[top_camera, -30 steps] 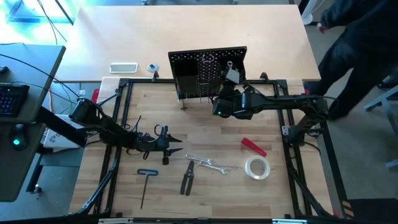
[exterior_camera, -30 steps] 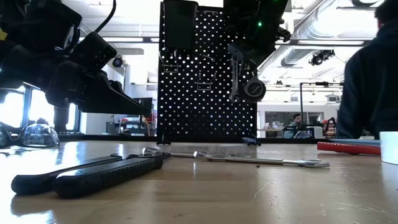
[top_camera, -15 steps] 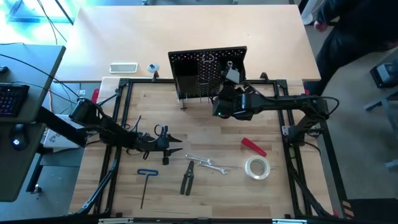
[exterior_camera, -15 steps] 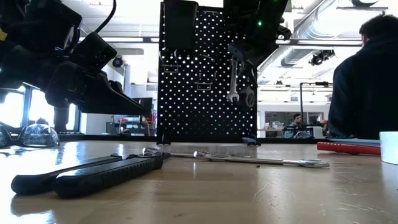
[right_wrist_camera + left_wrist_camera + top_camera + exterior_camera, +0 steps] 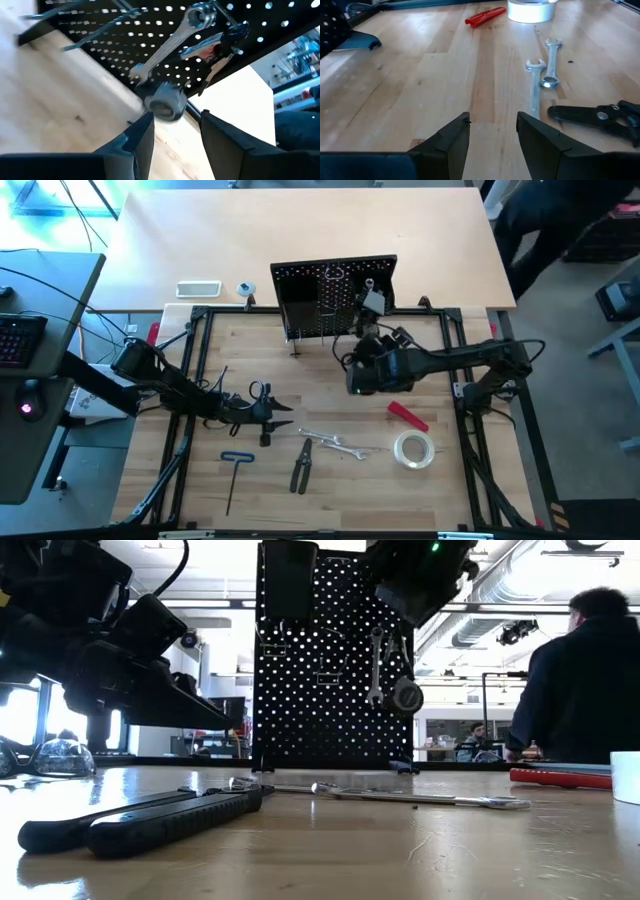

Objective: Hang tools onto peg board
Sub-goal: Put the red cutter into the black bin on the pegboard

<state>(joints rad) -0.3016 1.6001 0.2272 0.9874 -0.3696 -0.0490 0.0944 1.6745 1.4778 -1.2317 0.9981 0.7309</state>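
Right claw open, empty, near wrench hanging on peg board

Black perforated peg board; silver wrench; red-handled tool; clear tape roll; blue T-handle hex key.

The right arm reaches across from the right side, and the right gripper has its fingers apart and holds nothing. The left arm stays low over the table; the left gripper is also parted and empty.
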